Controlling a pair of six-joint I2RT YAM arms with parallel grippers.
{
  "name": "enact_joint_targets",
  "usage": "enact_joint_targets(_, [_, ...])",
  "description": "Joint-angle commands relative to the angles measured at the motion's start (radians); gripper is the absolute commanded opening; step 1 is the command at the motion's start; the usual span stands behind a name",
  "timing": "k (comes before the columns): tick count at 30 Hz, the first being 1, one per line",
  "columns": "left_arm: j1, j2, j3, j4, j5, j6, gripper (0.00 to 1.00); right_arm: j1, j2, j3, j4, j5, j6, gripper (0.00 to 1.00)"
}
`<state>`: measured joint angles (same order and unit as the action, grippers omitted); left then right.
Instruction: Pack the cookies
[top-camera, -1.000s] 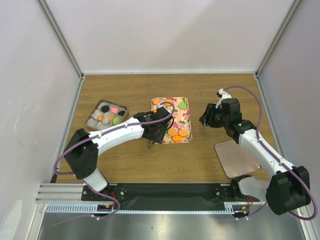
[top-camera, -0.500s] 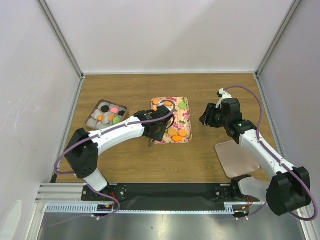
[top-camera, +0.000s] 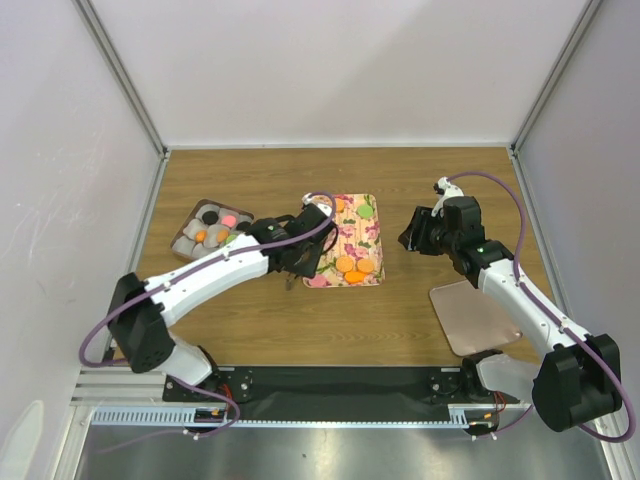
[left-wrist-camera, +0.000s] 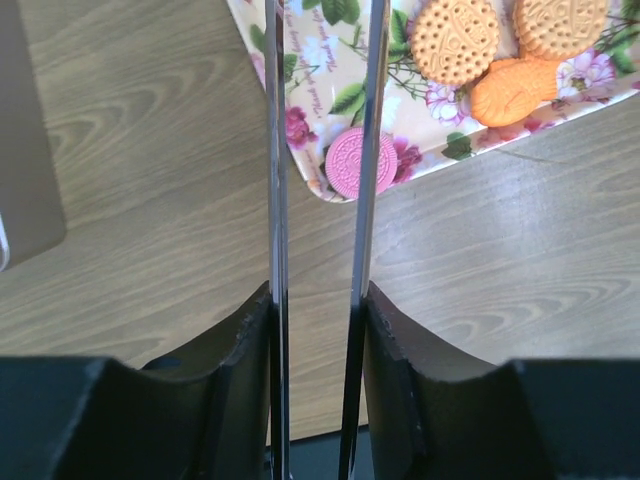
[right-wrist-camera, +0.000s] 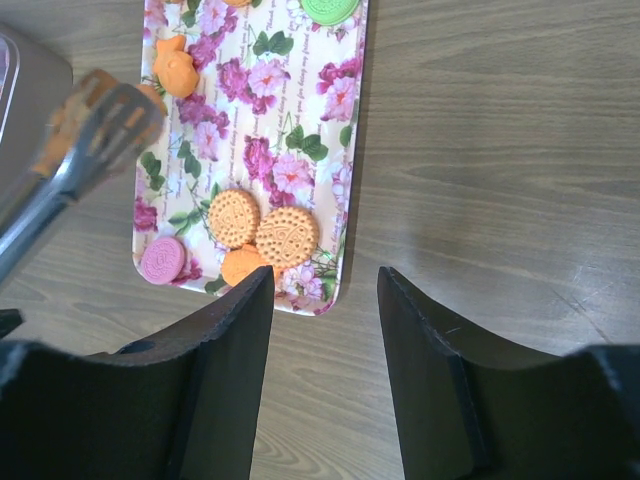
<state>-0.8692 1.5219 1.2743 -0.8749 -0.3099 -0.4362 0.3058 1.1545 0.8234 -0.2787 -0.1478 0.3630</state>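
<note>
— Grip: left gripper (left-wrist-camera: 318, 300) clamps slim steel tongs (left-wrist-camera: 275, 150), blades nearly closed; round pink embossed cookie (left-wrist-camera: 360, 162) lies below, at corner of floral rectangular tray (left-wrist-camera: 440, 140). Right gripper (right-wrist-camera: 325, 300) gapes, empty.
— Risk?
— Blades skid off that flat disc, flicking it onto wooden table (left-wrist-camera: 150, 200).

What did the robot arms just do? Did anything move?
The left gripper, shut on the tongs, rose a little over the flowery tray's edge. Whether the tongs carry a cookie is too blurry to tell. The right gripper stayed open and still, and the cookies on the tray did not move.
</note>
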Motion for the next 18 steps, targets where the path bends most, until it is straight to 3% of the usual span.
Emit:
enact_joint_targets(1, [0.018,-0.103,0.037,-0.038,-0.043,0.001,0.41,0.003,-0.024,0.026,0.024,-0.018,-0.002,0.52])
enact_joint_targets(8, [0.116,-0.23,-0.018,-0.09,-0.047,-0.012,0.41,0.009,-0.021,0.023,0.035,-0.052,0.007,0.52])
enact_joint_targets(18, [0.488,-0.37,-0.174,-0.111,0.02,-0.019,0.41,0.018,-0.042,0.022,0.035,-0.073,0.01,0.52])
